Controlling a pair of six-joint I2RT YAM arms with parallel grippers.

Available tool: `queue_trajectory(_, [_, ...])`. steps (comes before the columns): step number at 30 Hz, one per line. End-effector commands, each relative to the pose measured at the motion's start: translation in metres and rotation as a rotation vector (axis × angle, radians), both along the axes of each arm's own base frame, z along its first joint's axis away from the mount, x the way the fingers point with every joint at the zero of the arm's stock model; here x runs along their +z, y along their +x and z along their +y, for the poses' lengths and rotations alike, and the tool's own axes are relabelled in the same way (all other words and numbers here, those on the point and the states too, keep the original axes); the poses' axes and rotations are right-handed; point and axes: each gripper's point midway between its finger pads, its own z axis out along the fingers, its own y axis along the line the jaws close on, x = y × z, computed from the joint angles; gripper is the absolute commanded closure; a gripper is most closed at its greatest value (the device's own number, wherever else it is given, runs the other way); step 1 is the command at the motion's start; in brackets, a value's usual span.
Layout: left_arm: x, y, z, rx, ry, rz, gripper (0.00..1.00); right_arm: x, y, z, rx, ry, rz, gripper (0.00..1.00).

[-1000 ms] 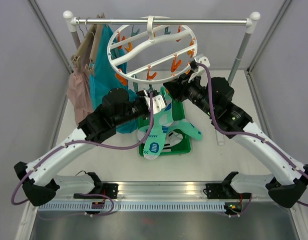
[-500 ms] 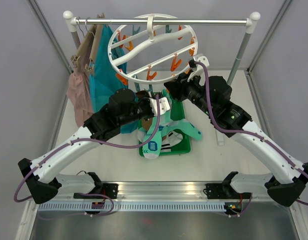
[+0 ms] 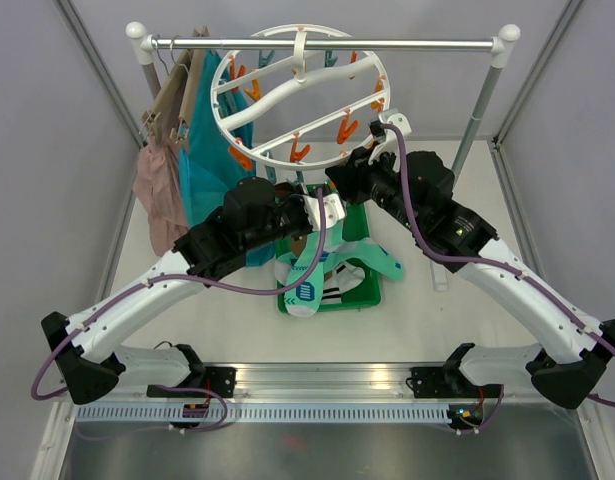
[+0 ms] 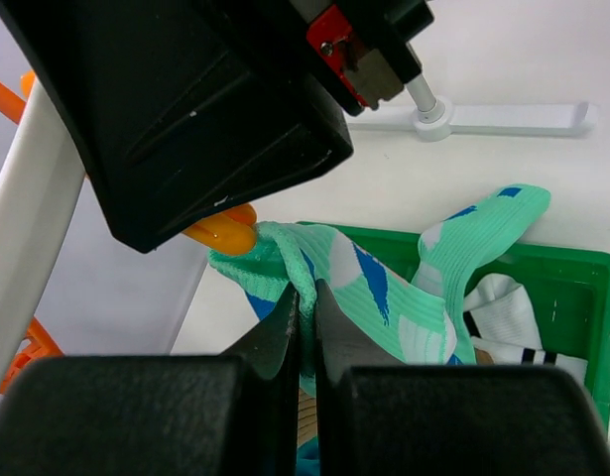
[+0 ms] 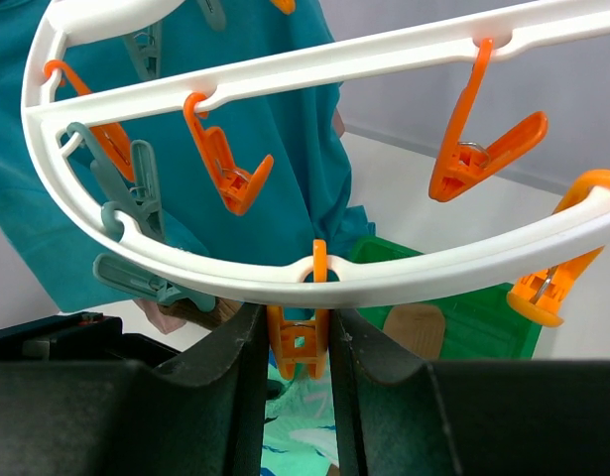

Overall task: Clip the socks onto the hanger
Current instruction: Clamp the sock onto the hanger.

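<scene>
The hanger (image 3: 230, 128), a round white ring with orange and teal pegs, hangs from the rail. My right gripper (image 5: 298, 337) is shut on an orange peg (image 5: 300, 345) at the ring's lower rim (image 5: 463, 260), squeezing its sides. My left gripper (image 4: 306, 297) is shut on the cuff of a mint-teal patterned sock (image 4: 384, 297), held right beside that peg's tip (image 4: 225, 236). In the top view the sock (image 3: 309, 268) dangles from the left gripper (image 3: 320, 210) over the green basket (image 3: 373, 290). A white sock with black stripes (image 4: 503, 317) and a brown sock (image 5: 414, 327) lie in the basket.
A large teal garment (image 3: 212, 170) and a pink-beige garment (image 3: 159, 190) hang on tan hangers at the rail's left end. The rack's right post (image 3: 477, 110) stands behind my right arm. Other pegs (image 5: 483, 159) dangle from the ring's spokes.
Both grippers have crept down slightly. The ring has turned slightly more face-on to the top camera. The mint sock now hangs straighter below the left gripper.
</scene>
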Motion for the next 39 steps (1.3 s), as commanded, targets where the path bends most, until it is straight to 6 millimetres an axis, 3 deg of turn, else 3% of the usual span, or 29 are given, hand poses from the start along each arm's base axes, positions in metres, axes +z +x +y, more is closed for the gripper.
queue_trajectory(1, [0.018, 0.004, -0.003, 0.007, -0.039, -0.067, 0.98, 0.028, 0.001, -0.003, -0.031, 0.053, -0.045, 1.0])
queue_trajectory(25, [0.033, 0.009, 0.001, 0.06, -0.088, -0.102, 0.98, 0.019, 0.007, -0.009, -0.118, -0.002, -0.035, 1.0])
queue_trajectory(31, [0.044, 0.018, 0.009, 0.131, -0.117, -0.126, 0.98, 0.017, 0.007, -0.009, -0.126, -0.007, -0.033, 1.0])
queue_trajectory(39, [0.046, 0.013, 0.007, 0.11, -0.139, -0.108, 0.98, 0.019, 0.006, -0.01, -0.127, 0.001, -0.037, 1.0])
